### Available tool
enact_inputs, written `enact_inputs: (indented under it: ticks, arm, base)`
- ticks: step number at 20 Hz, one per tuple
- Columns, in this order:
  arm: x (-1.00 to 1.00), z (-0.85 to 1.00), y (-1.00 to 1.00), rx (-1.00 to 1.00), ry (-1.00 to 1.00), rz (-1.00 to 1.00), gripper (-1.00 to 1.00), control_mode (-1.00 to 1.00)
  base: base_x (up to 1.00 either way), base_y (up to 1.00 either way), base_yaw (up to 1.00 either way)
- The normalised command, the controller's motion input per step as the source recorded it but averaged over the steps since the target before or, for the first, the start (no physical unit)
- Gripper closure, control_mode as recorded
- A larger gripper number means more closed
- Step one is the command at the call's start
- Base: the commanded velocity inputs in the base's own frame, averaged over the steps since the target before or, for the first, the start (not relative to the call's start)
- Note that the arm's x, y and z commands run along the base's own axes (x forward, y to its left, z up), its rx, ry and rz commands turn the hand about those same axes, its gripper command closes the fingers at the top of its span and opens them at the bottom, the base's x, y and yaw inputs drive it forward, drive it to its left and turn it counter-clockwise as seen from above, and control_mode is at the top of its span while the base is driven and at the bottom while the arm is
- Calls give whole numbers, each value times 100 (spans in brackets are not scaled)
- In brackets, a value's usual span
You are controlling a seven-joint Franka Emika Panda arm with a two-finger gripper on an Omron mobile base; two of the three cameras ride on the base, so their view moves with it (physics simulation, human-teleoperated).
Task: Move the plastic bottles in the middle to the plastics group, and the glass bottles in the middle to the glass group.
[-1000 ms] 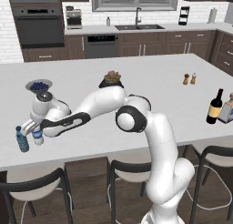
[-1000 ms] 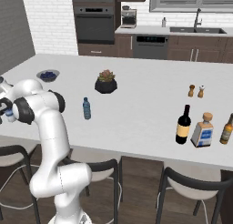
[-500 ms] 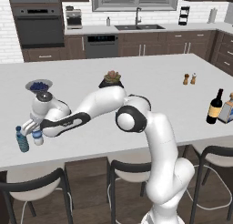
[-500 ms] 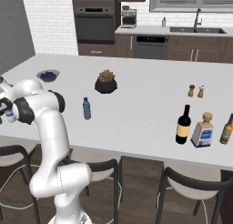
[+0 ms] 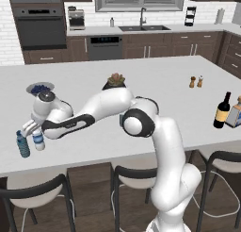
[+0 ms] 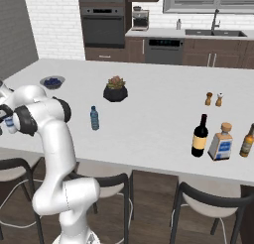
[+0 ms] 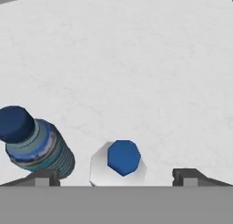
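At the counter's near left corner stand two small water bottles side by side. The blue-labelled one (image 5: 22, 144) (image 7: 36, 145) is the plastics group. Right beside it the white-labelled plastic bottle (image 5: 38, 140) (image 7: 119, 161) stands upright on the counter. My gripper (image 5: 32, 131) (image 7: 116, 177) hovers just above it, open, with a fingertip (image 7: 43, 176) well off each side. The teal-tinted bottle (image 6: 94, 118) stands mid-counter. At the right end, the tall dark wine bottle (image 6: 200, 135) (image 5: 221, 111) is next to the squat pale bottle (image 6: 221, 142).
A dark plant pot (image 6: 115, 89) and a bowl of blue fruit (image 6: 51, 82) sit further back on the counter (image 6: 149, 109). Two small shakers (image 6: 214, 98) stand at the right. An amber bottle (image 6: 246, 140) is at the far right. Stools line the near edge.
The jaws have opened and let go of the white-labelled bottle, which now stands free beside the blue-labelled one. The arm has hardly moved.
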Motion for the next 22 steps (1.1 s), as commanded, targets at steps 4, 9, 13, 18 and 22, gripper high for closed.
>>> enact_inputs:
  ticks: [4,9,13,18,22]
  arm:
    - [-15,60,-30,10,-5,0,-100,-100]
    - [-17,54,-50,7,-5,0,-100,-100]
    - [-4,27,-90,3,-1,-1,-100,-100]
    - [0,1,-100,1,0,-6,-100,-100]
    - [0,5,-100,0,0,-7,-100,-100]
  base:
    - [0,0,0]
    - [0,0,0]
    - [0,0,0]
    - [0,0,0]
    - [0,0,0]
